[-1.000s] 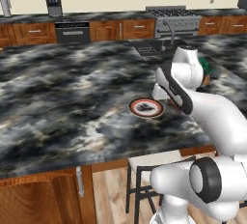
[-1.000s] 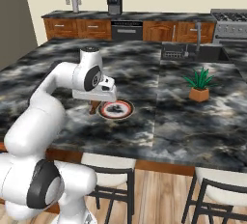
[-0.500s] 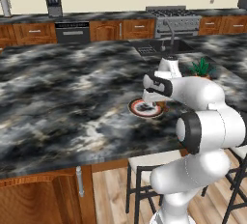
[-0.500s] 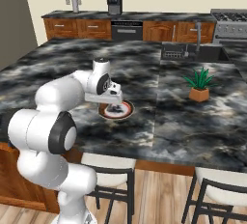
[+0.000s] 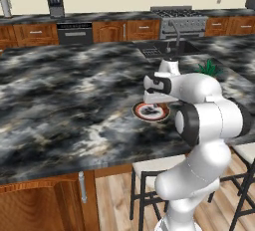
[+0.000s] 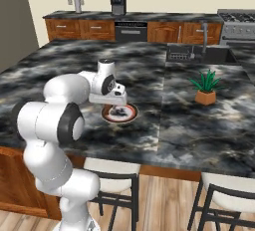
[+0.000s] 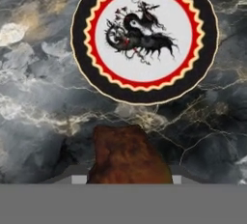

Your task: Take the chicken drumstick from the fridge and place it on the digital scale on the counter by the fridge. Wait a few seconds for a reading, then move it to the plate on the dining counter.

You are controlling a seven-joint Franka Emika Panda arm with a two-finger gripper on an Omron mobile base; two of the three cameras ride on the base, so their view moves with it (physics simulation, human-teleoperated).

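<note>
Folding tighter since a moment ago, the arm now has its elbow stacked nearer the base, and the gripper (image 6: 118, 106) hangs just short of the plate (image 6: 119, 113) on the dining counter (image 6: 199, 125). From the hand view, the chicken drumstick (image 7: 129, 155) sits between the finger tips at the bottom of the view, brown and lumpy, with the jaws closed partway around it. Above it in that view lies the plate (image 7: 144, 37), dark-rimmed with a red zigzag ring and a dark figure painted at its white centre. Its nearest rim is just beyond the drumstick's tip. A potted plant (image 6: 205, 88) stands well apart on the same counter, off to the robot's right.
</note>
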